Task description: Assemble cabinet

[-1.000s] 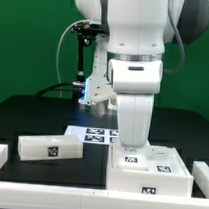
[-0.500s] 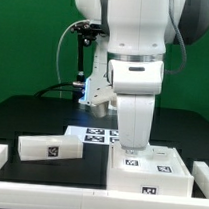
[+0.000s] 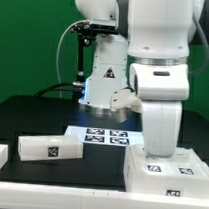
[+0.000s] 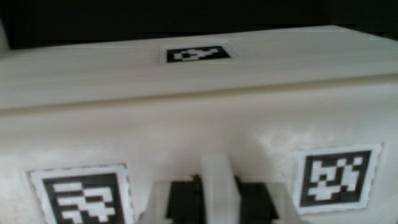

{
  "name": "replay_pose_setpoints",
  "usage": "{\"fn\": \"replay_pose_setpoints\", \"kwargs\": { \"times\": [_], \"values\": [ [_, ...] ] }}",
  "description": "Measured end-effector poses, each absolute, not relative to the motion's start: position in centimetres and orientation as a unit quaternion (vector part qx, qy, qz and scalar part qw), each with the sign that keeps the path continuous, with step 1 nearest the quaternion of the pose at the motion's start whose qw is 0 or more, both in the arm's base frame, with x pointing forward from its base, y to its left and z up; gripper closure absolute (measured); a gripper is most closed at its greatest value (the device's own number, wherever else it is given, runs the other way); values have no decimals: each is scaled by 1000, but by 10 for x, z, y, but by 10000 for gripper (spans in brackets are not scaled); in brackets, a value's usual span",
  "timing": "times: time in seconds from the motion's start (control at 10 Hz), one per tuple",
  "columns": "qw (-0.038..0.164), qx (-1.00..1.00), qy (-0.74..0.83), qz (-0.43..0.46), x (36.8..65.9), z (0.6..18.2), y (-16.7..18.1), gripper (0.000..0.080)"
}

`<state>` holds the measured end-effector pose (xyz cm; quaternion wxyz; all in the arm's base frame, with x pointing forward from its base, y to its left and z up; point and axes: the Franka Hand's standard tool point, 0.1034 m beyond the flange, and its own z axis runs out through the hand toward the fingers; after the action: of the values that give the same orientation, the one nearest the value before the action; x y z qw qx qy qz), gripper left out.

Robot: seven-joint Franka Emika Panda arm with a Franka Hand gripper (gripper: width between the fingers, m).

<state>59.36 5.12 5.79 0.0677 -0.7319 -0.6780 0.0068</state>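
Note:
The cabinet body (image 3: 175,170), a white box with tag markers on its top and front, sits at the exterior view's right. My arm (image 3: 159,96) stands straight over it and hides the fingers there. In the wrist view my gripper (image 4: 217,200) is down at the cabinet's white top (image 4: 196,100), between two tags. Its dark fingers (image 4: 185,202) are shut, with only a thin white strip between them. They pinch that strip. A second white cabinet part (image 3: 50,147) with one tag lies apart at the exterior view's left.
The marker board (image 3: 106,136) lies flat on the black table behind the cabinet. A white rim (image 3: 57,196) runs along the table's front and left edges. The robot's base and cables (image 3: 95,67) stand at the back.
My arm has shifted toward the exterior view's right, and the cabinet body has slid the same way with it. The part at the left has stayed put.

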Motion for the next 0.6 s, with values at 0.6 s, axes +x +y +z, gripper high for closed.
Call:
{"fn": "replay_pose_setpoints", "kwargs": {
  "times": [0.6],
  "values": [
    [67, -733, -677, 5, 593, 57, 50, 520]
  ]
}}
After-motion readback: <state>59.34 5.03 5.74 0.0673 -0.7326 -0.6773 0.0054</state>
